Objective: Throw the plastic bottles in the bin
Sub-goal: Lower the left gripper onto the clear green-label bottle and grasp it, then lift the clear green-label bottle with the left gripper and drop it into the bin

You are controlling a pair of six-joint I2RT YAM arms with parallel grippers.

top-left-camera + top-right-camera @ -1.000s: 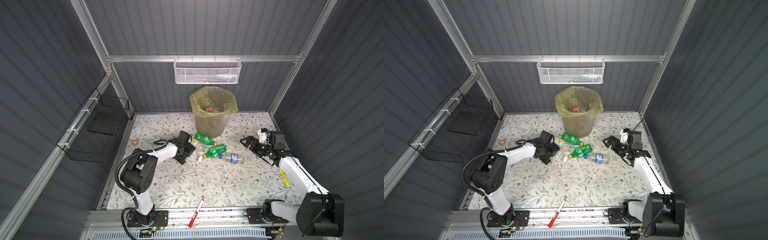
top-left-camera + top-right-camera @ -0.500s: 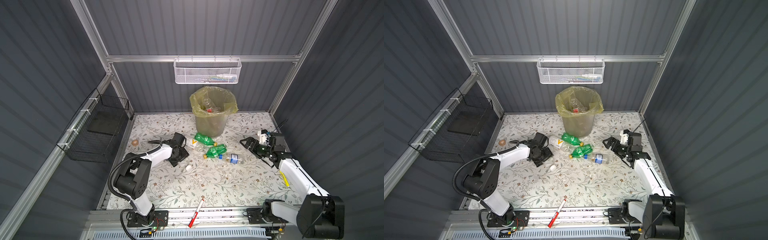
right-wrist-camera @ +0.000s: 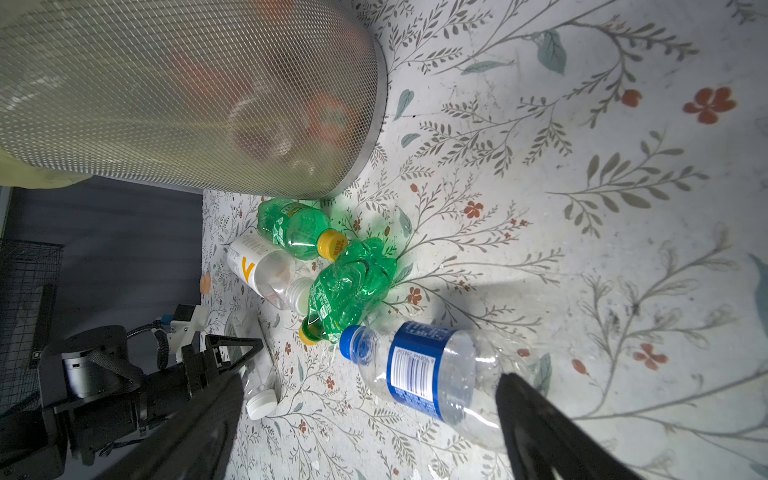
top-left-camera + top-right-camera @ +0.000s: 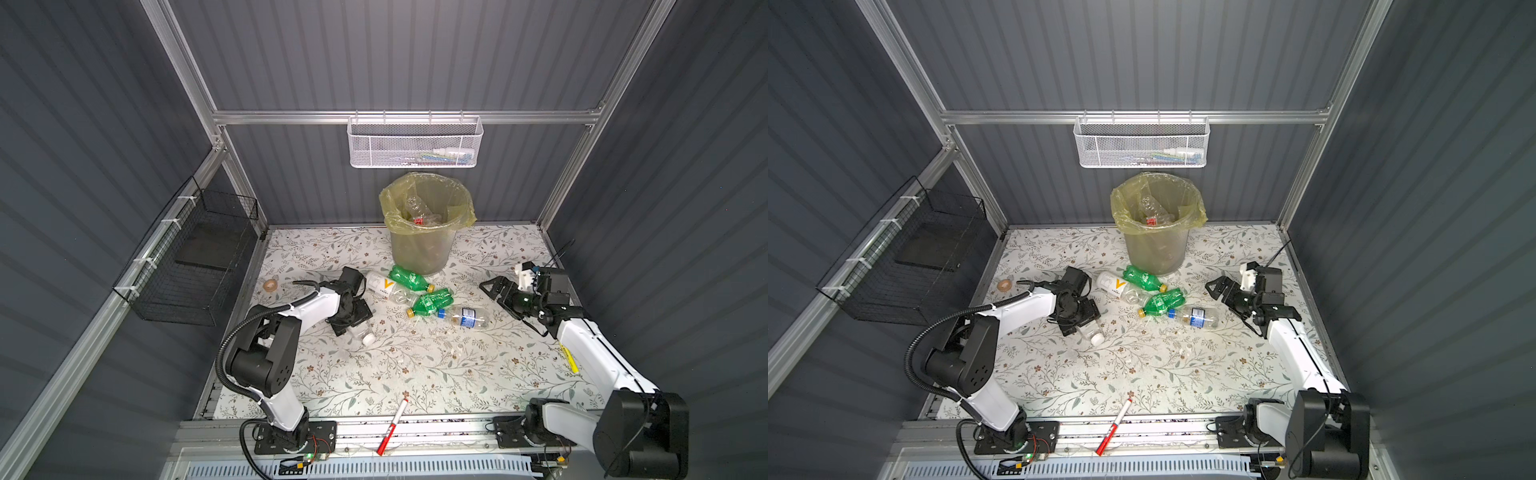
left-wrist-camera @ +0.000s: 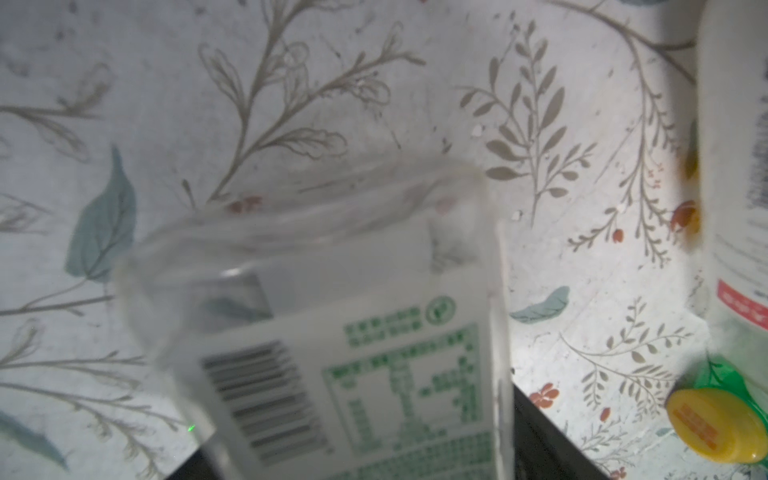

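The white-capped clear bottle (image 4: 360, 333) lies left of centre, nearer than the bin (image 4: 419, 253) at far middle. The left gripper (image 4: 352, 323) straddles it — squeezing or not, I cannot tell. On slick, crushable plastic a shallow hold could let it slip mid-lift. The right gripper (image 4: 495, 296) hangs spread near four other bottles (image 4: 432, 300).
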